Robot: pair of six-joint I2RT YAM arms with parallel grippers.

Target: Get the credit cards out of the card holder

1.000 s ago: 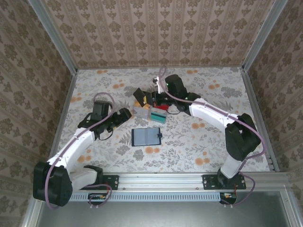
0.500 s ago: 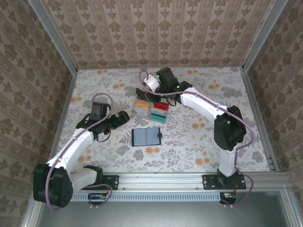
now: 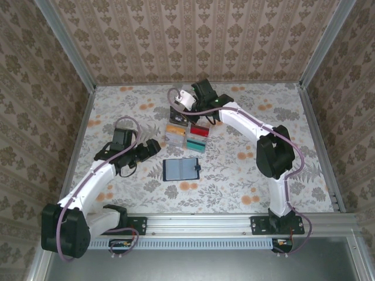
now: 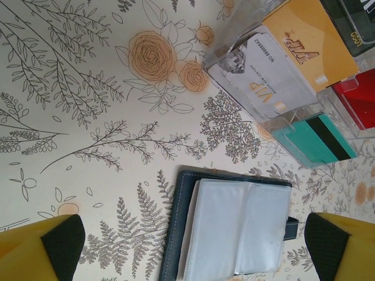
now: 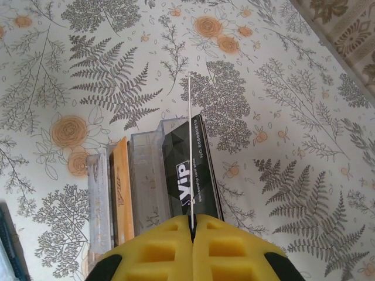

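- R side: the right gripper [image 5: 192, 221] has its yellow fingers pressed tight together, pinching one thin card [image 5: 190, 134] by its end. The wrist cam sees it edge-on, so can't tell the colour tbh.
- That card sticks out over the clear tray [image 5: 146, 175], lined up w/ a black VIP card [image 5: 202, 175] sitting in one of the slots. Touching the tray or not? Can't tell.
- L side: the left gripper [image 3: 151, 146] is spread wide w/ nothing in it. Its fingers [image 4: 55, 243] sit at the far corners of the wrist view, low over the table [image 3: 246, 175].
- The card holder [image 3: 181, 169] lies flat & open near the table's middle, grey pockets up, tab on its right edge. It's on the near side of the tray, close but apart.
- The other credit cards [image 3: 186, 136] are in the tray: orange VIP card [image 4: 307, 44], white VIP card [image 4: 263, 79], teal card [image 4: 313, 146] w/ a black stripe, and red card [image 4: 360, 102].
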